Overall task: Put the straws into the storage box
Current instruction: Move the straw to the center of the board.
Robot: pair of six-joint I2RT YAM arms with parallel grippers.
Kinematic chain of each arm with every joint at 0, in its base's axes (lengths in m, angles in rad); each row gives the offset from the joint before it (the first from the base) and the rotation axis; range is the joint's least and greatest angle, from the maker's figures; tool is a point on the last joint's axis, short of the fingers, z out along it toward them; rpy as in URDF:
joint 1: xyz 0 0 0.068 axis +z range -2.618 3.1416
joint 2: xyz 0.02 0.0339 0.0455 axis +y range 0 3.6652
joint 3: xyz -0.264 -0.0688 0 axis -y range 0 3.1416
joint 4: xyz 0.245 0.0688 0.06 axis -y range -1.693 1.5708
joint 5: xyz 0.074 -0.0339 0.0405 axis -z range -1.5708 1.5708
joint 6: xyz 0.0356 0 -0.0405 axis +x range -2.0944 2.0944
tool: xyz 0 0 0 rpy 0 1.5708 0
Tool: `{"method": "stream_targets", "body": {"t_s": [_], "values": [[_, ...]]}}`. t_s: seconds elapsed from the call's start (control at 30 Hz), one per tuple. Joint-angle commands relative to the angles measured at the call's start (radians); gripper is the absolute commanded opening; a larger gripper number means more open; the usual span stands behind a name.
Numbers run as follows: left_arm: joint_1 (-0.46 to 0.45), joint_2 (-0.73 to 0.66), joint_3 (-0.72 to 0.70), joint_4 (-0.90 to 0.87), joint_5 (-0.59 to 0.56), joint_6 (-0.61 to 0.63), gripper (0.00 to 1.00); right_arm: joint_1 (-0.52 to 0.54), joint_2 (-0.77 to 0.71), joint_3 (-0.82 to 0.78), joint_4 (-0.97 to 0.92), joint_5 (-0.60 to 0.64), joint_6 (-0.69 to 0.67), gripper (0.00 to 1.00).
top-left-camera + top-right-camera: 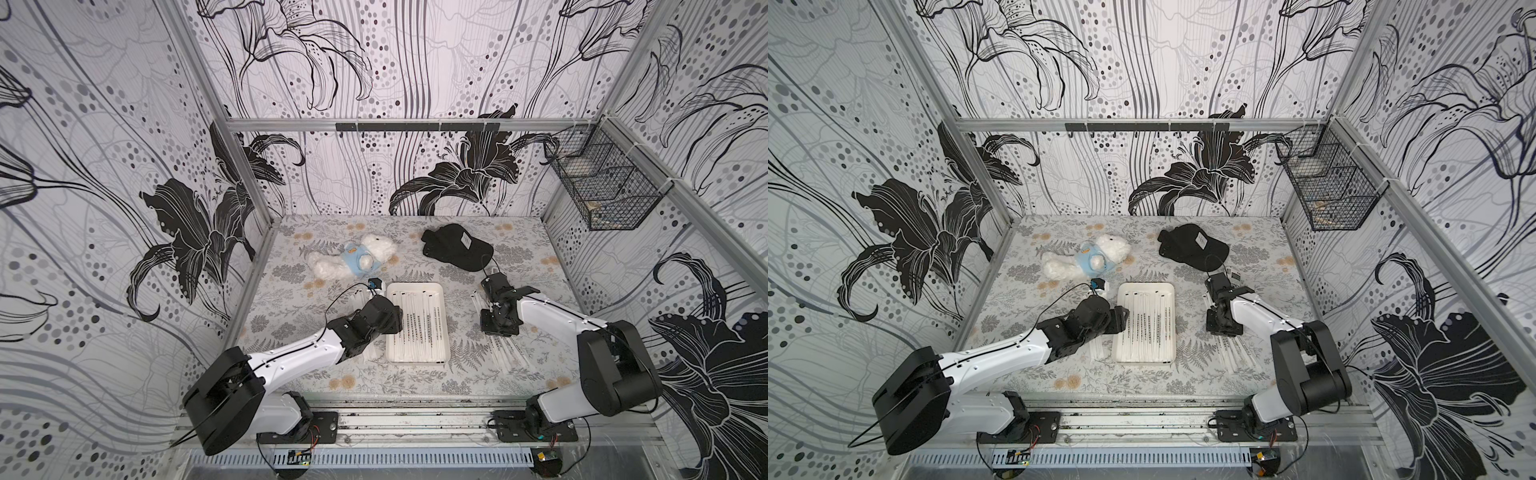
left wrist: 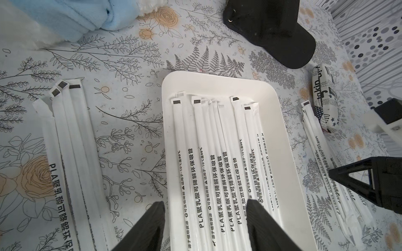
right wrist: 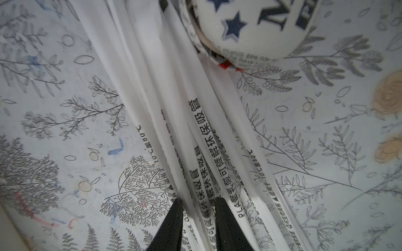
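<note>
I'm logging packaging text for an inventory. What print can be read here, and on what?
"PLA聚乳酸可降解环保吸管": on the straws in the storage box.
"适用于-10°C至80°C": smaller print on the same straws.
"takin": on the short printed packet.
The white label on the black cap: too small to read.
</note>
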Motion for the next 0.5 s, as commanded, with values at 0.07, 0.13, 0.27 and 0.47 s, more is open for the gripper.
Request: {"method": "stream_targets", "body": {"t_s": [0.07,0.13,0.27,0.47], "values": [[-0.004,0.006,0.034,0.031,-0.004,0.001,0.64,0.044,0.022,0.012,0.045,-0.068,0.021,0.24],[-0.004,0.004,0.030,0.033,-0.007,-0.001,0.64,0.091,0.029,0.019,0.054,-0.093,0.058,0.23],[-0.004,0.005,0.027,0.036,-0.007,-0.001,0.64,0.153,0.034,0.032,0.074,-0.134,0.124,0.22],[-0.004,-0.006,0.028,0.020,-0.016,0.007,0.64,0.149,-0.027,0.100,-0.032,-0.101,0.093,0.34]]}}
